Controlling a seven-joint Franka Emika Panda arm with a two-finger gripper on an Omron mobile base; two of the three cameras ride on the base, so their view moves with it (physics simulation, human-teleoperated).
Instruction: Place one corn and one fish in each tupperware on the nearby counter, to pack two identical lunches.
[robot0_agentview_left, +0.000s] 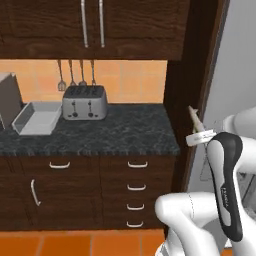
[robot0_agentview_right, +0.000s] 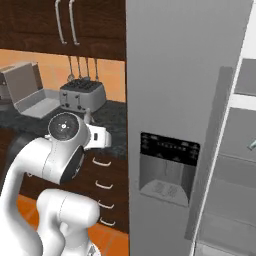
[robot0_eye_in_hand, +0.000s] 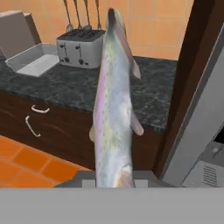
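Observation:
My gripper (robot0_agentview_left: 198, 129) is shut on a slim silvery-grey fish (robot0_agentview_left: 194, 117), which sticks up from the jaws to the right of the counter's end. In the hand view the fish (robot0_eye_in_hand: 113, 109) runs up the middle, tail in the jaws and head at the top. The black marbled counter (robot0_agentview_left: 125, 132) lies to the left and beyond. A flat rectangular light-grey tupperware (robot0_agentview_left: 36, 119) (robot0_eye_in_hand: 31, 62) sits at its far left against the wall. The corn is out of view.
A silver toaster (robot0_agentview_left: 84, 102) stands just right of the tupperware and a grey coffee machine (robot0_agentview_left: 7, 99) just left of it. A tall dark wood panel (robot0_agentview_left: 192, 75) separates the counter from the grey fridge (robot0_agentview_right: 190, 90). Utensils hang above the toaster.

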